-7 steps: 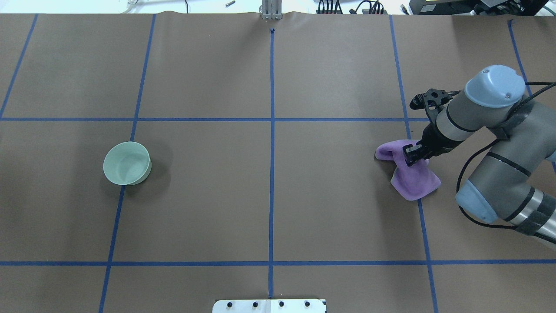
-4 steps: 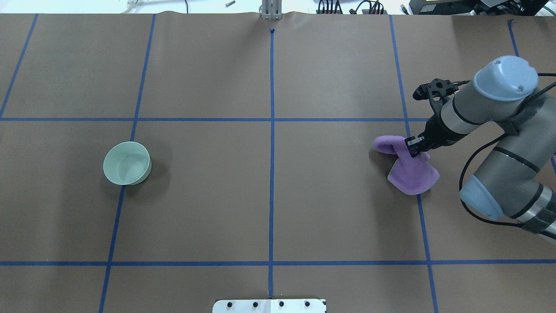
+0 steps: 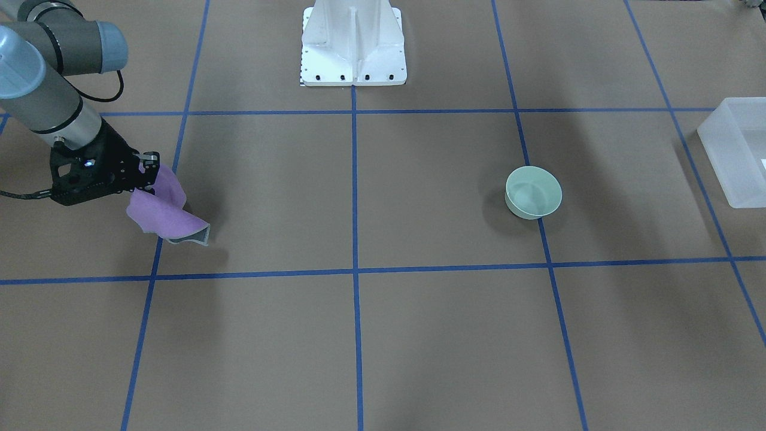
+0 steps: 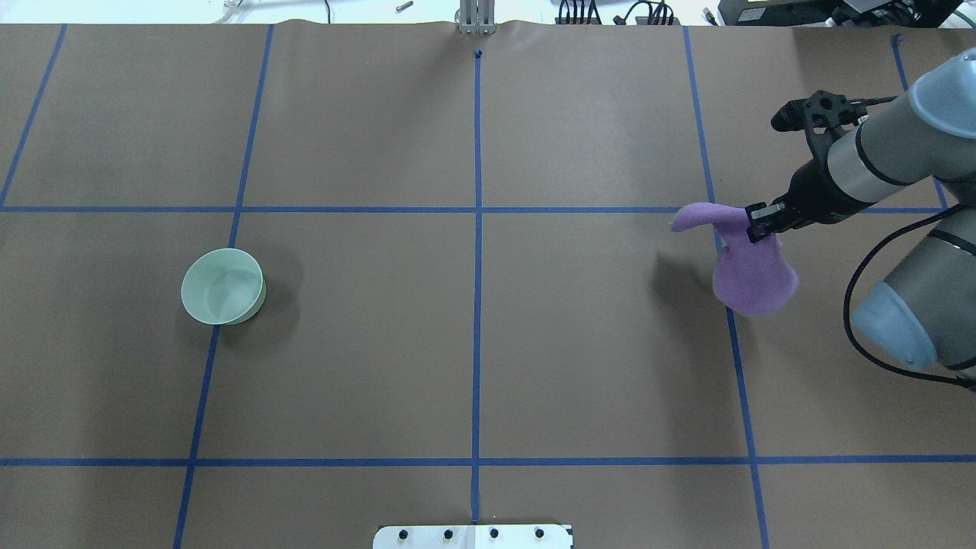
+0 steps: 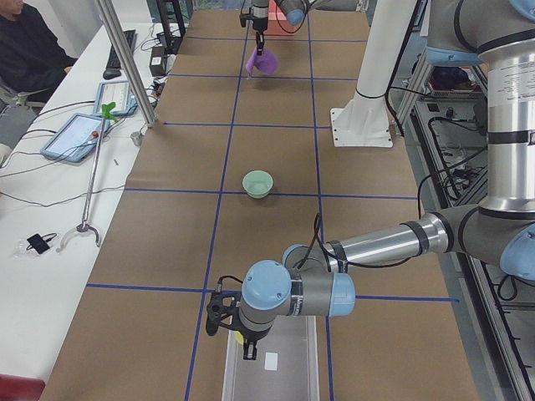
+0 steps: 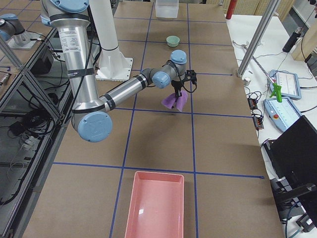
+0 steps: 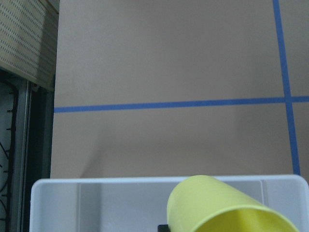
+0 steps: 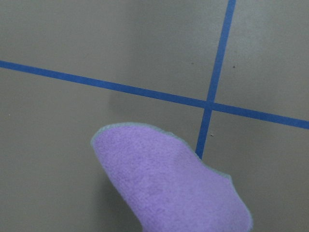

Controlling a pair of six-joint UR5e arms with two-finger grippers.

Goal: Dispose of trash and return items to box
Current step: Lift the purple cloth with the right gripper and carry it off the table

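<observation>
Two grippers are in view, one at each end of the table (image 4: 473,358). The right gripper (image 4: 762,221) has its jaws narrow and pinched on the top fold of the purple cloth (image 4: 751,274). The cloth hangs down under it and looks lifted off the brown paper, since in the overhead view its shadow lies apart from it. In the right wrist view the cloth fills the lower part, w/ a crossing of blue tape lines beyond it.

The left gripper (image 5: 246,344) shows only in the exterior left view, small and dark, above the box (image 5: 288,380). Its jaws are pinched nearly shut. A yellow spot is at it there. In the left wrist view the yellow cup (image 7: 217,205) is very close to the camera, tilted on its side w/ the open rim toward the lower edge, and the box wall and floor lie just behind it.

The bowl (image 4: 223,286) stands upright and alone on the robot's left half of the table, on a blue tape line. It is well apart from the cloth and also apart from the box, which sits at the table's end on that same side. The white robot base (image 3: 353,42) is at the table's middle edge. A pink tray (image 6: 153,203) lies at the opposite end, beyond the cloth.
</observation>
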